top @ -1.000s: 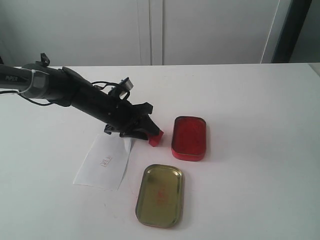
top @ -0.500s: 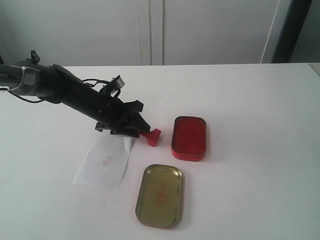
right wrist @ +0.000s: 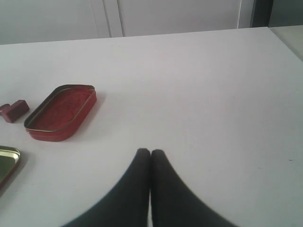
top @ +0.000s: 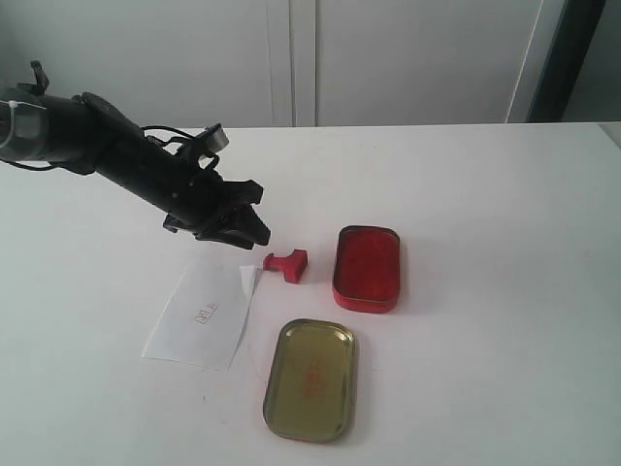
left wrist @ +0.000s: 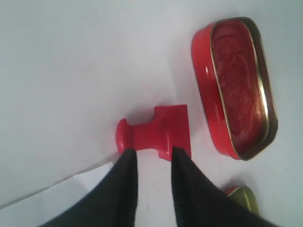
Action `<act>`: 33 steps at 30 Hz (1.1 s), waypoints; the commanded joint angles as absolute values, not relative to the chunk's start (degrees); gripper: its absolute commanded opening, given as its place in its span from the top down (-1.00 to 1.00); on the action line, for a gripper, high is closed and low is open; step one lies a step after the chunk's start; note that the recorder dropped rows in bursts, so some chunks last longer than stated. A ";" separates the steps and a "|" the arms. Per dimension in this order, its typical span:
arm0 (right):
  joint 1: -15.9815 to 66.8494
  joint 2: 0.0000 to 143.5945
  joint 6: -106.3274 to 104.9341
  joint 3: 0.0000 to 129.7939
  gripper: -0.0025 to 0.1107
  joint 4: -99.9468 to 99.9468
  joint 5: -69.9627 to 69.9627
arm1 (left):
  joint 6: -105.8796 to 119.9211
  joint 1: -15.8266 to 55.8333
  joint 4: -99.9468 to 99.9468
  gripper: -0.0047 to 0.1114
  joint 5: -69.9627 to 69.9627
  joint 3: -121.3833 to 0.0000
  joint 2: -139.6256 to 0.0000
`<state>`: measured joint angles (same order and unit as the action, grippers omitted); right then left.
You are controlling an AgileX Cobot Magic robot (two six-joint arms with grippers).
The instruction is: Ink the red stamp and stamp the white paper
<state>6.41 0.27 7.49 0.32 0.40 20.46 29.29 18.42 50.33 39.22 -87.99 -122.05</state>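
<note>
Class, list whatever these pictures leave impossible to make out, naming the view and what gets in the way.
- Print on the white paper, exterior view: too small to read.
- Gold lid, left wrist view: mostly cut off by the bottom edge and hidden behind the left claw.
- Printing face of the red stamp: turned away or too small in every view.
- Right claw: outside the exterior view.
</note>
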 commanded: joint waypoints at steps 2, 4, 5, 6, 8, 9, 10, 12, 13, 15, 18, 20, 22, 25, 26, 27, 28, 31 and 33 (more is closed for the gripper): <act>6.19 0.00 7.69 0.00 0.96 0.41 19.70 | 24.07 18.31 43.42 0.92 40.83 -88.07 -120.73; 6.19 0.00 7.69 0.00 0.96 0.41 19.70 | 23.94 18.31 43.15 0.92 41.08 -88.07 -120.73; 6.19 0.00 7.69 0.00 0.96 0.41 19.70 | 23.94 18.31 43.15 0.92 41.08 -88.07 -120.73; 6.19 0.00 7.69 0.00 0.96 0.41 19.70 | 23.94 18.31 43.15 0.92 41.08 -88.07 -120.73; 6.19 0.00 7.69 0.00 0.96 0.41 19.70 | 23.83 18.31 42.89 0.92 41.08 -88.07 -120.64; 6.19 0.00 7.69 0.00 0.96 0.41 19.70 | 23.68 18.31 42.59 0.92 41.08 -88.07 -120.64; 6.19 0.00 7.69 0.00 0.96 0.41 19.70 | 23.15 18.31 41.82 0.92 41.08 -88.07 -120.64; 6.19 0.00 7.69 0.00 0.96 0.41 19.70 | 20.31 18.31 39.21 0.92 40.96 -88.07 -120.64; 6.19 0.00 7.69 0.00 0.96 0.41 19.70 | 18.33 18.43 37.17 0.92 40.96 -88.07 -120.52; 6.19 0.00 7.69 0.00 0.96 0.41 19.70 | 14.44 18.43 33.17 0.92 40.84 -88.07 -120.14; 6.19 0.00 7.69 0.00 0.96 0.41 19.70 | 8.91 18.43 26.65 0.92 41.38 -88.07 -118.80; 6.19 0.00 7.69 0.00 0.96 0.41 19.70 | 5.18 18.43 21.78 0.92 41.96 -88.07 -117.72; 6.19 0.00 7.69 0.00 0.96 0.41 19.70 | 0.31 18.80 15.44 0.92 42.81 -88.07 -116.14; 6.19 0.00 7.69 0.00 0.96 0.41 19.70 | -5.96 19.98 7.15 0.92 44.83 -87.44 -113.09; 6.19 0.00 7.69 0.00 0.96 0.41 19.70 | -6.91 20.11 6.30 0.92 44.94 -86.83 -112.04; 6.19 0.00 7.69 0.00 0.96 0.41 19.70 | -7.47 20.11 6.13 0.92 44.94 -86.04 -111.35; 6.19 0.00 7.69 0.00 0.96 0.41 19.70 | -8.89 20.11 5.41 0.92 44.94 -84.16 -109.61; 6.19 0.00 7.69 0.00 0.96 0.41 19.70 | -12.96 20.11 0.64 0.92 44.60 -79.68 -105.83; 6.19 0.00 7.69 0.00 0.96 0.41 19.70 | -15.94 20.11 -3.51 0.92 44.11 -74.81 -101.61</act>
<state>6.41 0.27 7.49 0.32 0.40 20.46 -13.55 19.97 -1.20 43.48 -77.53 -104.67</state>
